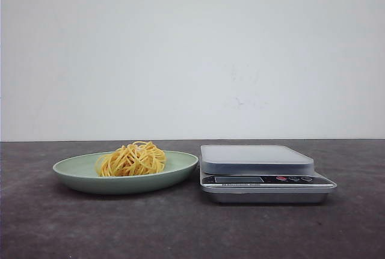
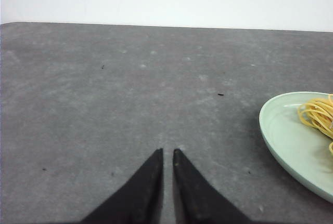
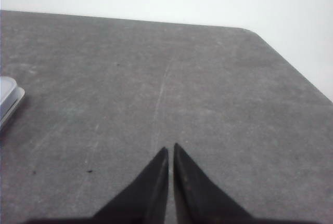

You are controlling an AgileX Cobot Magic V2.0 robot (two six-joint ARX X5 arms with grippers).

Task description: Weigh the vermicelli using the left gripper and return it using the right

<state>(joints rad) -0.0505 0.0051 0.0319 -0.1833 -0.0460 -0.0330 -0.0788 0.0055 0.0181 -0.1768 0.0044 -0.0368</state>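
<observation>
The vermicelli [image 1: 132, 159], a coiled bundle of thin yellow strands, lies in a pale green plate [image 1: 72, 169] left of centre in the front view. A silver digital scale [image 1: 255, 157] stands just right of the plate, its platform bare. Neither arm shows in the front view. In the left wrist view my left gripper [image 2: 168, 151] is shut and holds nothing, over bare table, with the plate [image 2: 286, 130] and some of the vermicelli [image 2: 318, 115] off to one side. My right gripper [image 3: 170, 147] is shut and empty too, a corner of the scale [image 3: 8, 102] at the picture's edge.
The table [image 1: 192, 229] is dark grey and speckled, with a plain white wall behind it. Its rounded far corner [image 3: 250, 30] shows in the right wrist view.
</observation>
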